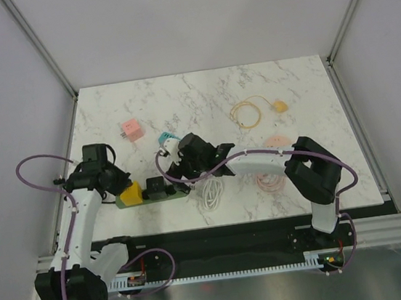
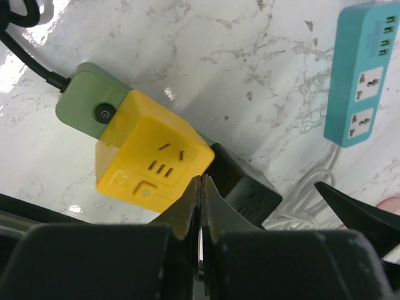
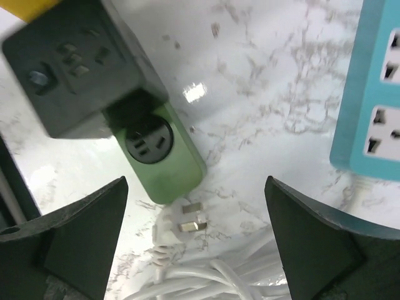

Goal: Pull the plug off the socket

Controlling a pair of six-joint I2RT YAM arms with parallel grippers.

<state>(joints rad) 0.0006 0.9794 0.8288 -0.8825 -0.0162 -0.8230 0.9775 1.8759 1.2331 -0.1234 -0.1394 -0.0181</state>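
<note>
A green power strip (image 1: 164, 195) lies near the table's front left, with a yellow cube adapter (image 1: 130, 195) and a black cube adapter (image 1: 157, 187) plugged into it. My left gripper (image 1: 119, 182) is shut and empty just behind the yellow cube (image 2: 153, 159); its closed tips (image 2: 201, 182) sit over the seam between the yellow and black cubes (image 2: 250, 190). My right gripper (image 1: 179, 169) is open (image 3: 195, 184) above the strip's free end (image 3: 165, 159), where one socket is empty. A white plug (image 3: 184, 219) lies loose on the marble beside that end, prongs bare.
A coil of white cable (image 1: 211, 192) lies right of the strip. A teal power strip (image 1: 166, 138) sits behind it, also in the wrist views (image 2: 365, 69) (image 3: 375, 94). A pink cube (image 1: 131, 130), a yellow cable (image 1: 248, 111) and a pink cable (image 1: 268, 180) lie farther off.
</note>
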